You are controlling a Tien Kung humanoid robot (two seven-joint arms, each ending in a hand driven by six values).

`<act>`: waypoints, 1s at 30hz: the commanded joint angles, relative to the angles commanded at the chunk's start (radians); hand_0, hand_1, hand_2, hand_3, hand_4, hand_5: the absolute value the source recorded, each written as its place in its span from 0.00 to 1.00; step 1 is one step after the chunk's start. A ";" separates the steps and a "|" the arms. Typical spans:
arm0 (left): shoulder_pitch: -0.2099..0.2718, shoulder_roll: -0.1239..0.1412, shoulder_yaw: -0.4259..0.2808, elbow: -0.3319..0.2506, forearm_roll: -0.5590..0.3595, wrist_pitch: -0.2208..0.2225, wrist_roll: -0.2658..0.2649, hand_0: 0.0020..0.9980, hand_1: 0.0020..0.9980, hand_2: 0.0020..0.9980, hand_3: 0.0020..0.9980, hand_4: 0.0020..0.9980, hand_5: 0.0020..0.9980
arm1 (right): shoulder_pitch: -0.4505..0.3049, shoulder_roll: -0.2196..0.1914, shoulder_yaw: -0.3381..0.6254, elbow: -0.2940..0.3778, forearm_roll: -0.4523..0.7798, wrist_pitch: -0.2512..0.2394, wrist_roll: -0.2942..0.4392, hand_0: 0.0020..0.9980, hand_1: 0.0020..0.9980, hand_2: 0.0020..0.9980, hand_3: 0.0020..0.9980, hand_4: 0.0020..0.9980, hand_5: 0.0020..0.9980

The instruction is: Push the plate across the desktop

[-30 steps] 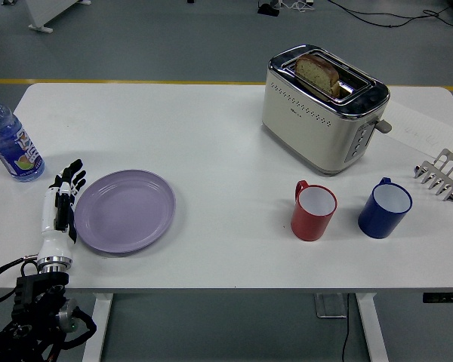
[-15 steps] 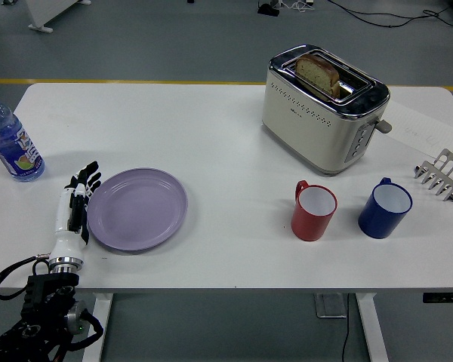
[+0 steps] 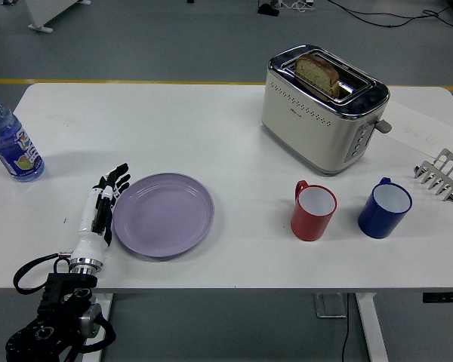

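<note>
Left hand [image 3: 100, 213] is flat on the white table [image 3: 211, 136], fingers straight and together-ish, gripping nothing. It's set edge-on against the left rim of the round lilac plate [image 3: 164, 214], which is the right posture for a shove: the side of the hand works as a blade, no grasp needed. Right hand isn't visible.

The plate sits left of centre, near the front edge, flat on the tabletop. It's well apart from everything else.

To its right, the red mug [image 3: 313, 211] stands upright with its handle on the left, then the blue mug [image 3: 384, 207] beside it. The cream-and-chrome toaster [image 3: 323, 108], with a slice of bread in one slot, is further back. A small metal toast rack [image 3: 440, 176] sits at the far right edge. A clear water bottle with a blue cap [image 3: 10, 143] stands at the left edge, behind the hand.

Judgement: push is mid-way, with open table to cover before the red mug. Main risk is the plate rotating off the hand if contact drifts off-centre, or running into the mug if the stroke goes long.
</note>
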 joint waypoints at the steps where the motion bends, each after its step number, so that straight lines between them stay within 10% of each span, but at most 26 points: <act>1: -0.002 0.000 0.010 -0.001 -0.002 0.000 0.000 0.82 0.85 0.88 0.81 0.54 1.00 | 0.000 0.000 0.000 0.000 -0.001 0.000 0.000 0.54 0.55 0.67 0.69 0.54 0.59; 30: -0.057 0.000 0.215 -0.021 -0.053 -0.003 0.000 0.82 0.84 0.87 0.80 0.54 1.00 | -0.014 -0.002 0.026 0.000 -0.048 -0.004 -0.013 0.54 0.55 0.67 0.69 0.53 0.58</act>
